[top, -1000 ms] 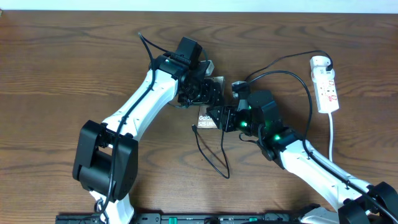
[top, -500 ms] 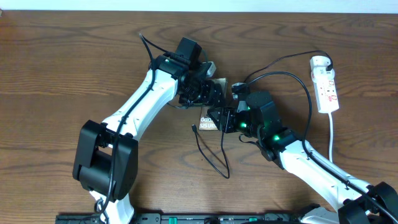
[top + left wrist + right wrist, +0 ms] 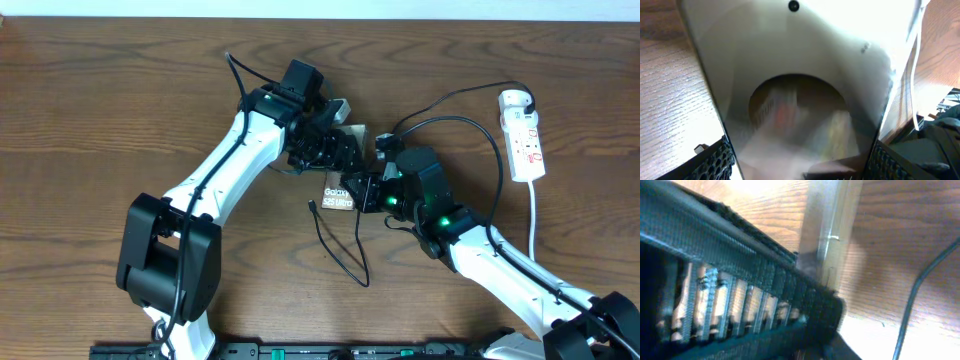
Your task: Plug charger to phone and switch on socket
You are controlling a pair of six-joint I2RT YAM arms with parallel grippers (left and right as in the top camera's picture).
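Sharp overhead; blurred, glare-washed wrist views

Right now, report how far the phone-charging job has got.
Done: the charger's white plug sits in the socket. In hand: the left hand appears to grip the phone, with the right hand at its edge. Left: the charger's connector lies loose on the table, not plugged in; no hand is near the socket, so switching on looks pending.

Left arm [image 3: 225, 160], right arm [image 3: 500, 255]: white links, black joints; green lights [image 3: 435, 215]; textured black fingers [image 3: 715, 160]
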